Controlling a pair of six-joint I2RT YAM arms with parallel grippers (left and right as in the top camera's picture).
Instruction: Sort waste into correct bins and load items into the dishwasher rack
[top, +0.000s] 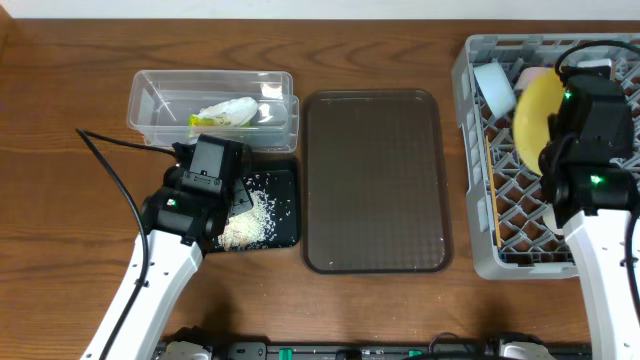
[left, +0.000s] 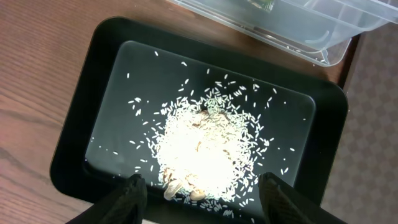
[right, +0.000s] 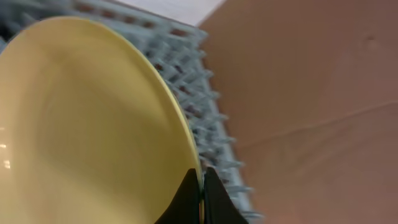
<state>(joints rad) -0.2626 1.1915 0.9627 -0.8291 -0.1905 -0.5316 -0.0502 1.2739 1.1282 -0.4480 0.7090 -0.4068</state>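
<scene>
My left claw hangs spread wide over the black tray, holding nothing, its two fingers framing the near edge of the heap of rice grains. The rice lies inside the tray, piled in the middle with strays scattered toward the walls. The rim is shallow, so if I drag a finger low through the heap as I leave, I could flick grains out onto the table.

Close against the tray's far edge sits the clear tub, with the green-yellow snack wrapper inside. A careless swing of my wrist could knock it. The brown serving tray lies between my two arms.

Further right is the dishwasher rack, with a white bowl on edge near its far left corner. My right claw is pressed together on the rim of the yellow plate, which stands tilted over the pegs just beside that bowl. I have only the fingertips on a smooth, thin edge, so I judge the plate could pivot or slide in the pinch. I cannot tell whether its lower edge is seated yet. If I release too soon, it may topple flat or strike the bowl.
</scene>
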